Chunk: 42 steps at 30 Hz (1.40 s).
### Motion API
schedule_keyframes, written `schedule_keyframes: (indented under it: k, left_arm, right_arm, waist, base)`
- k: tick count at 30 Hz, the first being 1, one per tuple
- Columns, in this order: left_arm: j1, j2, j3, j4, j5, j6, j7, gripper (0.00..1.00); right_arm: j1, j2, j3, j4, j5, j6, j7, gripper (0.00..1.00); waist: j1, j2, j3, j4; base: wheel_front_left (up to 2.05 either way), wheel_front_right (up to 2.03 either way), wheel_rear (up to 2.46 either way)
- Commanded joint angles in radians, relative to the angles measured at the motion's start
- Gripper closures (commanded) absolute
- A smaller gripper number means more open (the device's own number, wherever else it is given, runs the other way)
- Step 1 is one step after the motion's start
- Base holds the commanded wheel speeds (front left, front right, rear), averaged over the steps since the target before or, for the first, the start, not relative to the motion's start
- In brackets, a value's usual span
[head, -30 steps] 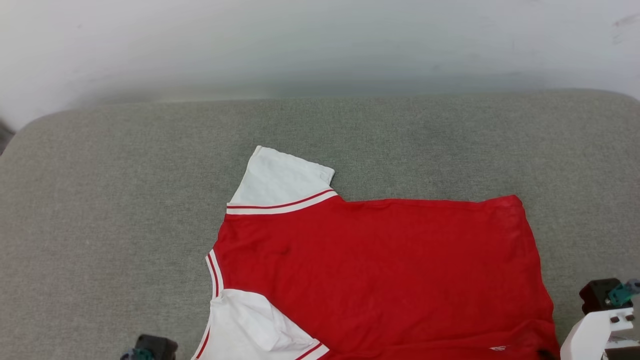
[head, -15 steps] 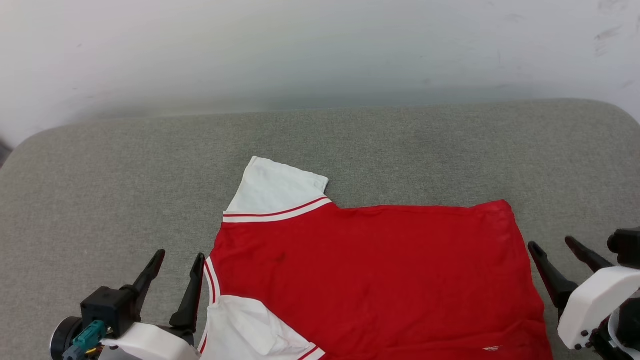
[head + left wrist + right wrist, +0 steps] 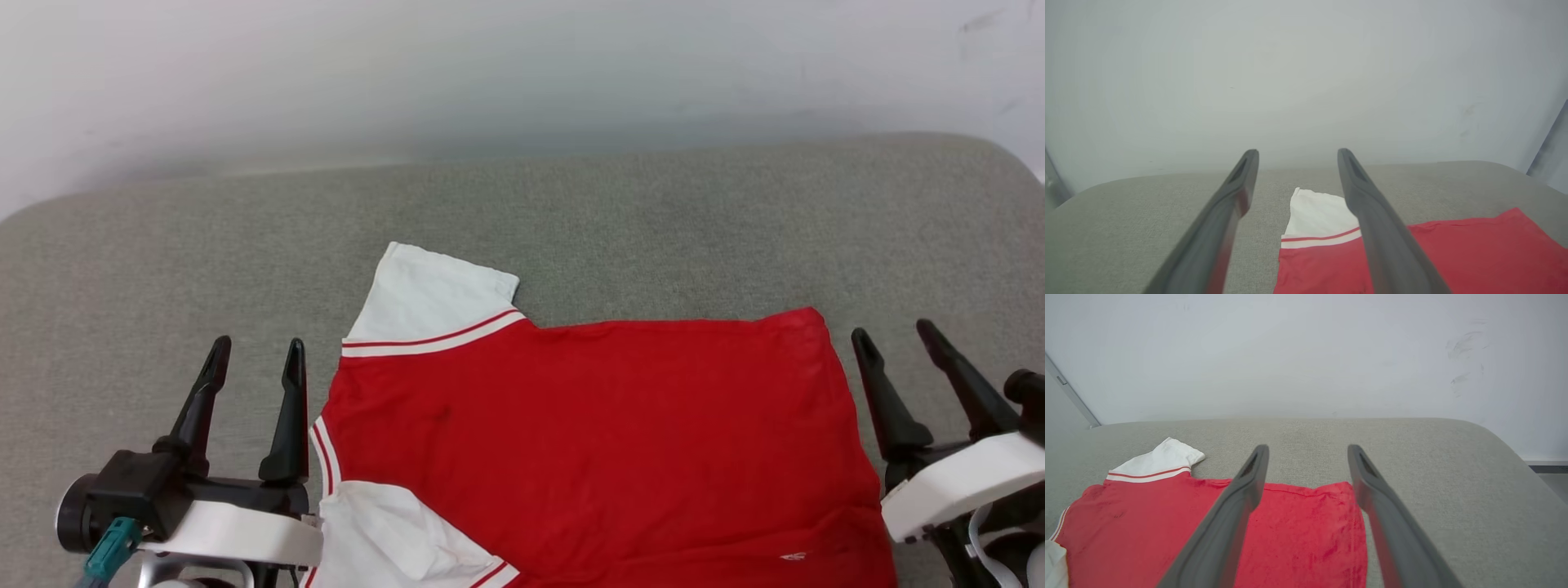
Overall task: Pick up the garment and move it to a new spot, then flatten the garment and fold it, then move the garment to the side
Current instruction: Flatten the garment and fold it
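garment: the red jersey tee (image 3: 588,441) lies spread out pretty flat on the grey padded surface (image 3: 571,212). Its neck end points to the robot's left and its hem to the right. The near part runs off the bottom of the head view.
far sleeve: this white one (image 3: 433,294) sticks out flat toward the wall, with a red-and-white stripe where it meets the red body.
near sleeve: the other white one (image 3: 384,531) is rumpled and folded in over the red fabric.
neckline: striped trim (image 3: 324,445) runs along the shirt's left edge.
hem corner: the fabric looks a bit wrinkly there, and there's a tiny white mark (image 3: 792,557) I can't make out.
left gripper: it (image 3: 257,351) sits just beside the neckline edge, over bare grey surface. The fingers point toward the wall, are spread wide and have nothing between them. Its own wrist cam shows the same gap (image 3: 1297,153), with the far sleeve and red body (image 3: 1474,253) beyond it.
right gripper: it (image 3: 892,331) is just off the hem edge on the other side, also spread wide and empty. From its wrist cam (image 3: 1307,448) the shirt (image 3: 1167,522) lies below and to the left of the fingers.
contact: neither gripper touches the surface.
wall: plain and pale (image 3: 490,73), right behind the padded surface, with a few scuffs.
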Motion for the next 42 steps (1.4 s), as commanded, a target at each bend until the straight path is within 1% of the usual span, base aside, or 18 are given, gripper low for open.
schedule_keyframes:
  k: [1, 5, 8, 10, 12, 14, 18, 20, 22, 25, 27, 29, 31, 33, 35, 39, 42]
  left_arm:
    - [-0.008, -0.015, 0.014, 0.005, 0.016, -0.022, -0.001, 0.00]
    - [-0.052, -0.027, 0.051, 0.025, 0.048, -0.081, -0.002, 0.00]
    - [-0.106, 0.004, 0.065, 0.054, 0.060, -0.125, -0.002, 0.00]
    - [-0.158, 0.036, 0.058, 0.079, 0.054, -0.163, 0.026, 0.00]
    - [-0.230, 0.072, 0.057, 0.109, 0.035, -0.202, 0.079, 0.00]
    - [-0.306, 0.124, 0.047, 0.140, 0.017, -0.240, 0.160, 0.00]
    - [-0.485, 0.211, -0.003, 0.204, -0.055, -0.279, 0.348, 0.00]
    - [-0.565, 0.266, -0.054, 0.237, -0.095, -0.285, 0.474, 0.00]
    - [-0.637, 0.302, -0.091, 0.262, -0.191, -0.286, 0.625, 0.00]
    - [-0.740, 0.369, -0.131, 0.281, -0.298, -0.287, 0.860, 0.00]
    - [-0.797, 0.400, -0.145, 0.291, -0.333, -0.287, 0.991, 0.00]
    - [-0.846, 0.423, -0.158, 0.301, -0.350, -0.287, 1.085, 0.00]
    - [-0.885, 0.436, -0.162, 0.316, -0.365, -0.276, 1.157, 0.00]
    - [-0.908, 0.446, -0.166, 0.339, -0.376, -0.257, 1.223, 0.00]
    - [-0.924, 0.467, -0.178, 0.349, -0.371, -0.251, 1.278, 0.00]
    - [-0.937, 0.481, -0.185, 0.371, -0.373, -0.243, 1.326, 0.00]
    - [-0.936, 0.488, -0.192, 0.384, -0.368, -0.242, 1.333, 0.00]
  right_arm:
    - [-0.021, 0.006, 0.000, -0.003, -0.008, 0.000, -0.024, 0.00]
    - [-0.035, 0.022, -0.002, 0.000, -0.039, 0.000, -0.061, 0.00]
    - [-0.047, 0.037, 0.008, -0.005, -0.044, 0.000, -0.074, 0.00]
    - [-0.057, 0.045, 0.014, -0.008, -0.048, 0.000, -0.078, 0.00]
    - [-0.069, 0.053, 0.013, -0.010, -0.049, 0.000, -0.087, 0.00]
    - [-0.079, 0.058, 0.015, -0.007, -0.049, 0.000, -0.087, 0.00]
    - [-0.103, 0.082, 0.011, 0.014, -0.046, 0.000, -0.087, 0.00]
    - [-0.114, 0.092, 0.021, 0.021, -0.045, 0.000, -0.095, 0.00]
    - [-0.125, 0.105, 0.032, 0.034, -0.040, 0.000, -0.102, 0.00]
    - [-0.133, 0.121, 0.035, 0.064, -0.038, 0.000, -0.097, 0.00]
    - [-0.147, 0.131, 0.041, 0.077, -0.029, 0.000, -0.106, 0.00]
    - [-0.153, 0.136, 0.053, 0.089, -0.024, 0.000, -0.115, 0.00]
    - [-0.160, 0.143, 0.050, 0.107, -0.024, -0.001, -0.123, 0.00]
    - [-0.174, 0.151, 0.043, 0.122, -0.032, 0.000, -0.128, 0.00]
    - [-0.187, 0.157, 0.047, 0.133, -0.031, 0.000, -0.133, 0.00]
    - [-0.201, 0.162, 0.052, 0.144, -0.026, 0.000, -0.143, 0.00]
    - [-0.205, 0.166, 0.056, 0.147, -0.024, 0.000, -0.146, 0.00]
  waist:
    - [0.0000, 0.0000, 0.025, -0.015]
    - [0.0000, 0.0000, 0.071, -0.042]
    - [0.0000, 0.0000, 0.115, -0.070]
    - [0.0000, 0.0000, 0.149, -0.090]
    - [0.0000, 0.0000, 0.182, -0.107]
    - [0.0000, 0.0000, 0.216, -0.126]
    - [0.0000, 0.0000, 0.277, -0.161]
    - [0.0000, 0.0000, 0.308, -0.178]
    - [0.0000, 0.0000, 0.334, -0.198]
    - [0.0000, 0.0000, 0.365, -0.219]
    - [0.0000, 0.0000, 0.388, -0.230]
    - [0.0000, 0.0000, 0.407, -0.244]
    - [0.0000, 0.0000, 0.421, -0.259]
    - [0.0000, 0.0000, 0.434, -0.272]
    - [0.0000, 0.0000, 0.446, -0.284]
    - [0.0000, 0.0000, 0.465, -0.304]
    - [0.0000, 0.0000, 0.475, -0.312]
  base:
    - [0.00, 0.00, 0.00]
    - [0.00, 0.00, 0.00]
    - [0.00, 0.00, 0.00]
    - [0.00, 0.00, 0.00]
    - [0.00, 0.00, 0.00]
    - [0.00, 0.00, 0.00]
    - [0.00, 0.00, 0.00]
    - [0.00, 0.00, 0.00]
    - [0.00, 0.00, 0.00]
    - [0.00, 0.00, 0.00]
    - [0.00, 0.00, 0.00]
    - [0.00, 0.00, 0.00]
    - [0.00, 0.00, 0.00]
    - [0.00, 0.00, 0.00]
    - [0.00, 0.00, 0.00]
    - [0.00, 0.00, 0.00]
    - [0.00, 0.00, 0.00]
